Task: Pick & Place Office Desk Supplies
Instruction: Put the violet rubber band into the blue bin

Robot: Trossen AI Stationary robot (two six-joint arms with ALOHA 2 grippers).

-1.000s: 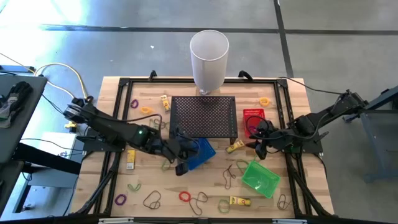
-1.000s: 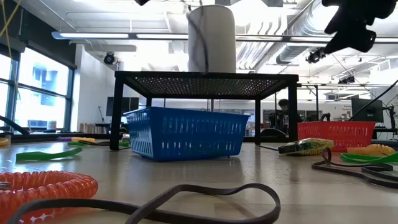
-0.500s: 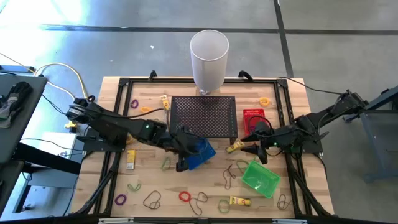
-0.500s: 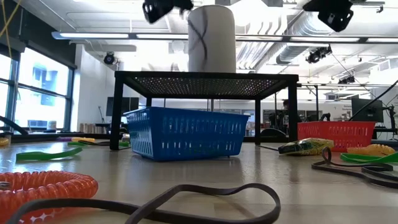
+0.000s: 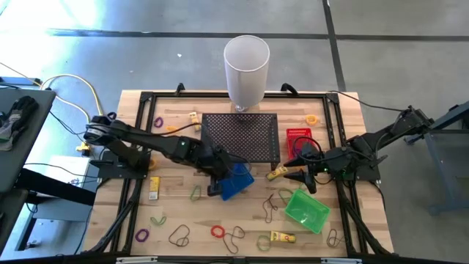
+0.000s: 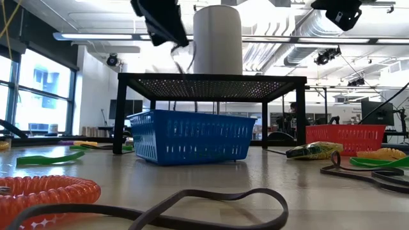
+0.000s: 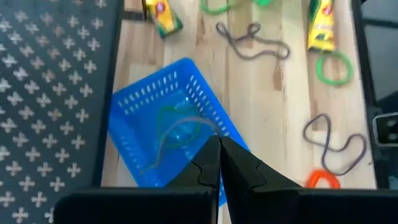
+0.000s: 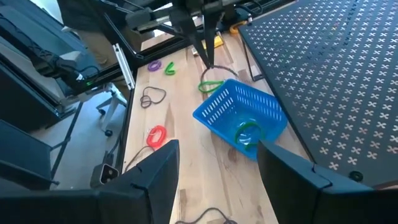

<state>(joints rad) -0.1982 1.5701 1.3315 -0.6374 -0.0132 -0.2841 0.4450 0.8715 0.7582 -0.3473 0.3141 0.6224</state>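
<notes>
High view: since a second earlier the left gripper (image 5: 217, 184) had stayed over the blue basket's (image 5: 238, 181) 9 o'clock rim, arm stretched across from 9 o'clock. The right gripper (image 5: 300, 174) had shifted slightly toward the yellow packet (image 5: 276, 174) at its 9 o'clock; the right arm reached in from 3 o'clock, above the green basket (image 5: 307, 209).

Low view: the left gripper (image 6: 161, 22) had come into view above the basket, where a second before only its edge showed.

Left wrist view: fingers (image 7: 208, 163) were clenched on an olive-grey rubber band (image 7: 168, 138), which dangled into the blue basket over a green band (image 7: 180, 127).

Right wrist view: the right gripper's fingers (image 8: 155, 171) stood spread wide, grasping nothing; the blue basket (image 8: 239, 115) lay ahead beside the mesh stand (image 8: 329, 68).
</notes>
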